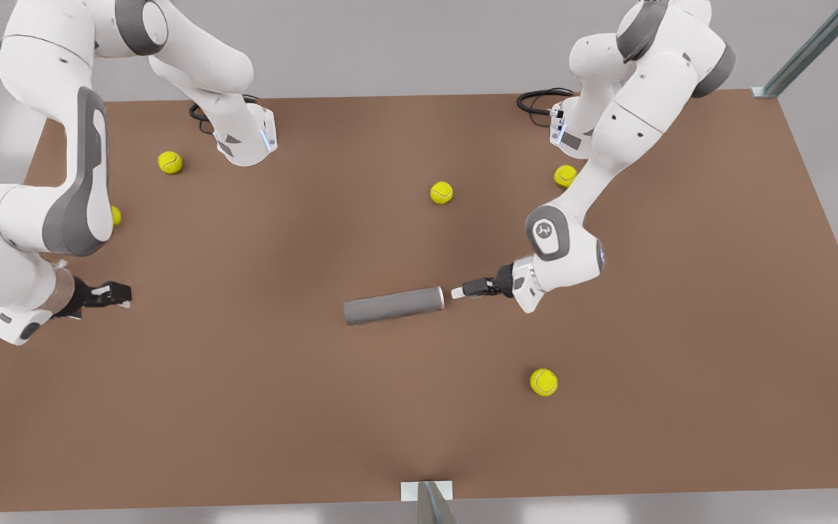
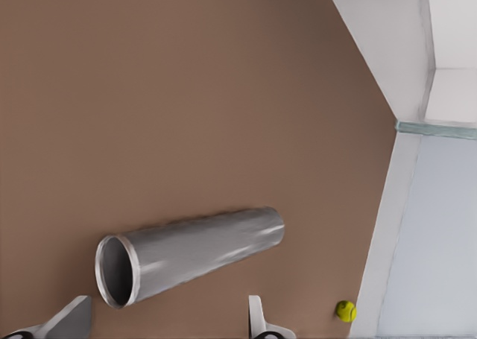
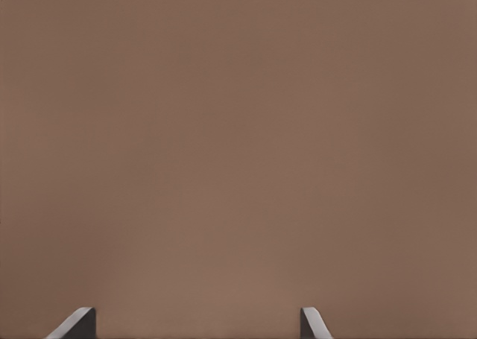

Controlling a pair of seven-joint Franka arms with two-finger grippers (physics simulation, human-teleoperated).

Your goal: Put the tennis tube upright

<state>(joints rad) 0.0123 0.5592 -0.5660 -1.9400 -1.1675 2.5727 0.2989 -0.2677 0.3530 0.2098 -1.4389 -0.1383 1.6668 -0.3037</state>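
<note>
Tennis tube (image 1: 394, 305) lying flat mid-table, nothing inside that I can see.

Its long axis runs across the front view, hollow end (image 2: 115, 271) facing the left gripper (image 1: 457, 292), which sits just off that end on the front view's right, fingers (image 2: 258, 318) spread apart. Right gripper (image 1: 126, 296) waits well away over bare brown table (image 1: 244, 407), jaws also apart. Yellow tennis balls (image 1: 543, 381) are scattered around.

A yellow-green tennis ball (image 1: 115, 215) is half hidden behind the arm at the front view's left. Another ball (image 1: 565, 175) is partly covered by the other arm. Both wrist views cut off the bases of their fingers at the picture's edge.
</note>
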